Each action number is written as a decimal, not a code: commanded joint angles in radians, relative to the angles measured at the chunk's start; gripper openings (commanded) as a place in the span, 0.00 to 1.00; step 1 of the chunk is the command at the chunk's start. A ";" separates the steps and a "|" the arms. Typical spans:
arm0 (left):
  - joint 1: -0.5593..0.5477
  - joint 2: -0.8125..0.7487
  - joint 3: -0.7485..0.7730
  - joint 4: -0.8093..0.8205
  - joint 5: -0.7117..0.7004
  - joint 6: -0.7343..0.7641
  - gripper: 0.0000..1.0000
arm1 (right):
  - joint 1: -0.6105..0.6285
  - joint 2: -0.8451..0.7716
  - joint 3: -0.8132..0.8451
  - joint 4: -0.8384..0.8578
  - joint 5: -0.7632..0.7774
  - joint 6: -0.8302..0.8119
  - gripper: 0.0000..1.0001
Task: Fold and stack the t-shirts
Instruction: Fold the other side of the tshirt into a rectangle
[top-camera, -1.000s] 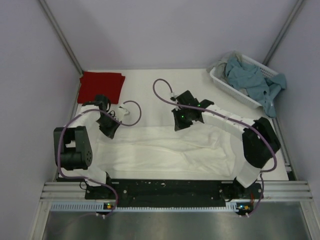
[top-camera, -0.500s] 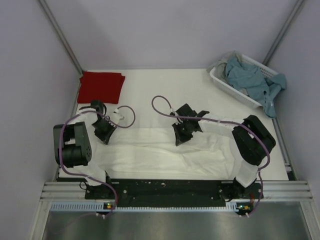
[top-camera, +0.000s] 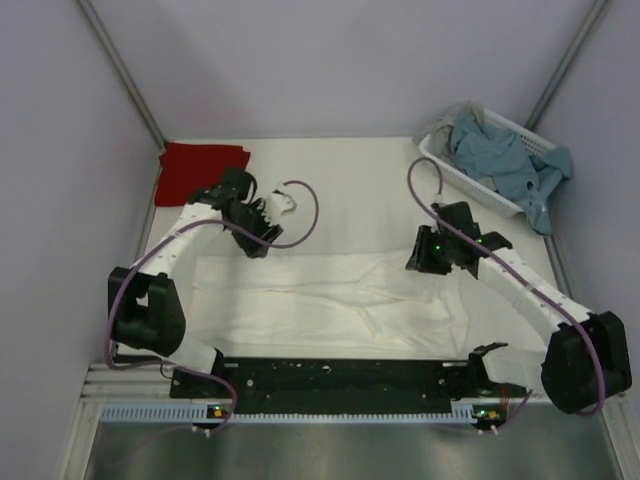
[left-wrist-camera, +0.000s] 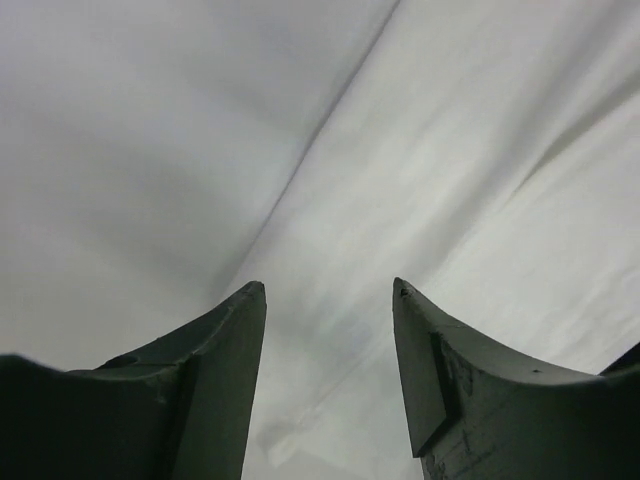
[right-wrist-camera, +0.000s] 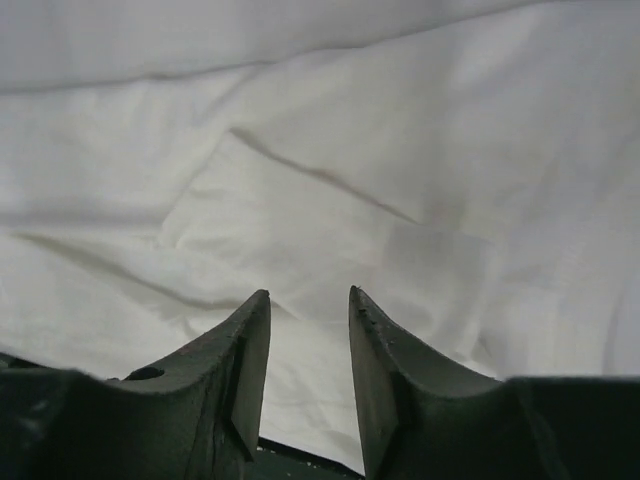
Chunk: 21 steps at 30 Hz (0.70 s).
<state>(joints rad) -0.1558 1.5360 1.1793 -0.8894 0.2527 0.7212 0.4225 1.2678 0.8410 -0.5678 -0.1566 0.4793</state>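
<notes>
The white t-shirt (top-camera: 330, 300) lies folded into a long band across the near half of the table, no print showing. The dark red t-shirt (top-camera: 200, 172) sits folded at the back left corner. My left gripper (top-camera: 254, 240) hovers over the band's far left edge, open, with only cloth (left-wrist-camera: 520, 250) and table below it (left-wrist-camera: 328, 287). My right gripper (top-camera: 421, 262) hangs above the band's far right part, open and holding nothing (right-wrist-camera: 308, 292), with wrinkled white fabric (right-wrist-camera: 330, 200) beneath.
A white slotted basket (top-camera: 440, 160) with blue-grey cloths (top-camera: 505, 160) stands at the back right corner. Purple cables loop off both wrists. Grey walls close in the table on the left, back and right.
Both grippers have opened and let go of the white shirt. The left one rose toward the back, the right one swung out to the right. The shirt now lies flat.
</notes>
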 joint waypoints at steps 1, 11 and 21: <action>-0.242 0.021 0.103 0.052 0.183 -0.190 0.59 | -0.160 -0.162 -0.094 -0.030 0.068 0.123 0.38; -0.580 0.400 0.414 0.282 0.215 -0.692 0.51 | -0.261 -0.223 -0.201 0.045 0.042 0.119 0.46; -0.682 0.572 0.461 0.294 0.192 -0.740 0.43 | -0.263 -0.157 -0.238 0.129 0.011 0.094 0.24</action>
<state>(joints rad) -0.8154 2.0975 1.6138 -0.6281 0.4591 0.0116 0.1650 1.1099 0.6128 -0.5026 -0.1337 0.5858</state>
